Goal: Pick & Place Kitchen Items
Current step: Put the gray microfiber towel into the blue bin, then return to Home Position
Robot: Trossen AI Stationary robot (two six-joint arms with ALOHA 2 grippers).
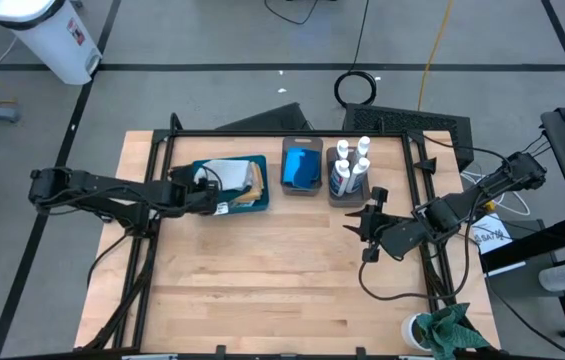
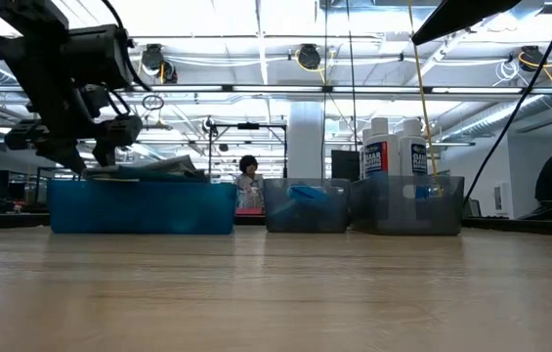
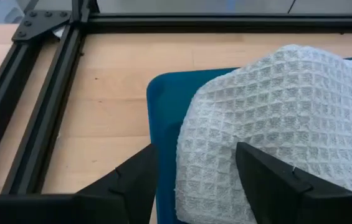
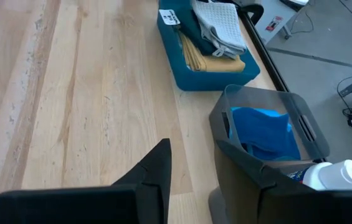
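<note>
Nearly all sorted, by the look of it. Pale grey cloth lying on top of the stack in the teal tray, over the mustard cloth and a dark teal cloth beneath. Blue sponges gathered in the middle bin; 4 white bottles standing upright in the bin beside it, nearest the right arm. No loose kitchen item visible on the bare table in the high view.

Left gripper hovering at the tray's edge, fingers parted on either side of the grey cloth's near edge and not pinching it: judged a release just made, cloth resting on the stack. Right gripper waiting above the table just in front of the bottle bin, fingers slightly apart with nothing between them.

Left to do, as a judgement: pulling the left arm clear of the tray, perhaps little else. Green potted plant sitting off at the table's near right corner, apart from the sorted items. Exact count of sponges hard to tell.
</note>
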